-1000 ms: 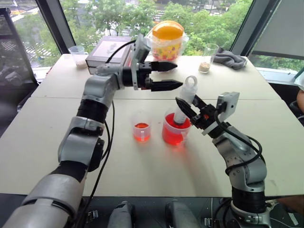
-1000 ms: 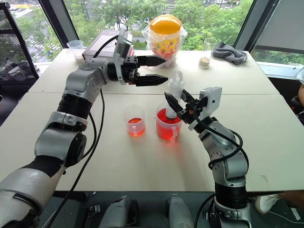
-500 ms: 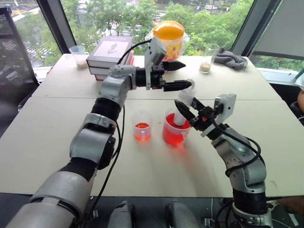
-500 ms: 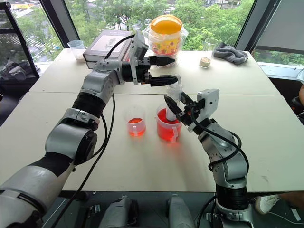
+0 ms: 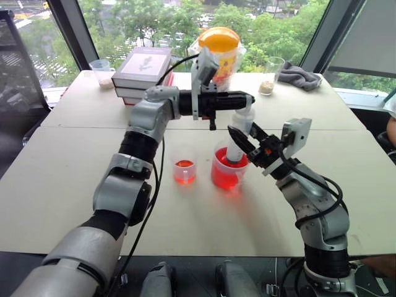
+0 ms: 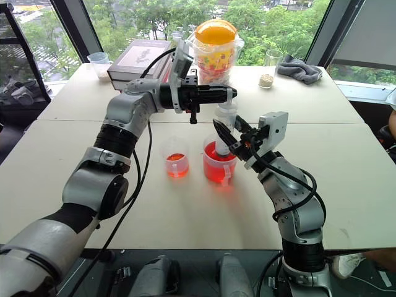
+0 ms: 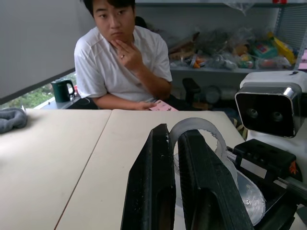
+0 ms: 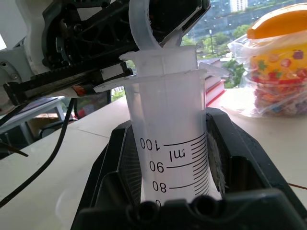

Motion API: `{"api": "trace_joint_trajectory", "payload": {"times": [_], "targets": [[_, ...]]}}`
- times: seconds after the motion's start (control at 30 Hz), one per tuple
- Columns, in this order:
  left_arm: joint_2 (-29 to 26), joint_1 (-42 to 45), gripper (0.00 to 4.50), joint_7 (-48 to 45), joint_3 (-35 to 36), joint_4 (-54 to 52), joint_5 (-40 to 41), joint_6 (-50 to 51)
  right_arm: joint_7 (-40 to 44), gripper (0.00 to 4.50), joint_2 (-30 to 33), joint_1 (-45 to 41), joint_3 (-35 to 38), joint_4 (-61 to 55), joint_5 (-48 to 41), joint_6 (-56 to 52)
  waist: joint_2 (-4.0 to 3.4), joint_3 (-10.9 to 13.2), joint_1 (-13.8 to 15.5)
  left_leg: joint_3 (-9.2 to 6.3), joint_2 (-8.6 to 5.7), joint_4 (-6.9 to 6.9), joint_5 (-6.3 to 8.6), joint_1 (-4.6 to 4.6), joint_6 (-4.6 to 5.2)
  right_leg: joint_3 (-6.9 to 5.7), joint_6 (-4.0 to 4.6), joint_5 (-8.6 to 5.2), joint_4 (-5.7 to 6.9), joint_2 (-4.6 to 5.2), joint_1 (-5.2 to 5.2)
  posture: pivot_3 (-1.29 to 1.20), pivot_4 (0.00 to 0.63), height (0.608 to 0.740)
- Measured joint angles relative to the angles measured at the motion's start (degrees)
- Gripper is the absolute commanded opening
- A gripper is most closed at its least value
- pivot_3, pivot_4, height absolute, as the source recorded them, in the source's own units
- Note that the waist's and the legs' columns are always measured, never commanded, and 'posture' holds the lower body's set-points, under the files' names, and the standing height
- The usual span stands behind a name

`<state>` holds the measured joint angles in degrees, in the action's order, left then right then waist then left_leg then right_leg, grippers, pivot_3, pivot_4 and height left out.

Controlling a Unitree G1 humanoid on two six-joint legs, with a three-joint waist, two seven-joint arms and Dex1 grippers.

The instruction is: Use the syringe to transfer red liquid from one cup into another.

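Observation:
The syringe (image 5: 237, 137) stands upright with its tip down in the handled measuring cup (image 5: 226, 173), which holds red liquid (image 5: 224, 178). My right gripper (image 5: 241, 136) is shut on the syringe barrel (image 8: 168, 143), just above the cup. My left gripper (image 5: 246, 99) reaches in level from the left and is shut on the white ring of the plunger (image 7: 195, 127) at the syringe's top. Its black fingers (image 7: 154, 182) pinch the ring's rim. The small clear cup (image 5: 184, 168), with a little red liquid low down, stands just left of the measuring cup.
Along the table's far side stand a stack of books (image 5: 142, 69), a bagged yellow-lidded jar (image 5: 219, 52), a glass with beige grains (image 5: 270, 77), a grey cloth (image 5: 299, 76) and a small cup (image 5: 101, 71). A person (image 7: 122, 62) sits at the table's right end.
My left gripper went from wide open to shut on the plunger ring, edging right toward the syringe. The right gripper and the syringe barrel stayed put.

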<state>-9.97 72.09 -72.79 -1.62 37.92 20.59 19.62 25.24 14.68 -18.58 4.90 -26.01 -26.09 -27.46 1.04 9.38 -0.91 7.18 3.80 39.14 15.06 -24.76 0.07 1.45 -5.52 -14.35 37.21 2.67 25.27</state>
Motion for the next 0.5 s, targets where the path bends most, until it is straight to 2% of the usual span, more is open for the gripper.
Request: {"api": "trace_joint_trajectory", "payload": {"times": [0.5], "targets": [[-0.56, 0.04, 0.05, 0.89, 0.31, 1.73, -0.08, -0.19, 1.03, 1.55, -0.55, 0.91, -1.60, 3.98, -1.11, 2.87, 0.00, 0.00, 0.06, -0.01, -0.02, 0.00, 0.00, 0.00, 0.00, -0.01, 0.00, 0.00, -0.01, 0.00, -0.02, 0.00, 0.150, 0.740]]}}
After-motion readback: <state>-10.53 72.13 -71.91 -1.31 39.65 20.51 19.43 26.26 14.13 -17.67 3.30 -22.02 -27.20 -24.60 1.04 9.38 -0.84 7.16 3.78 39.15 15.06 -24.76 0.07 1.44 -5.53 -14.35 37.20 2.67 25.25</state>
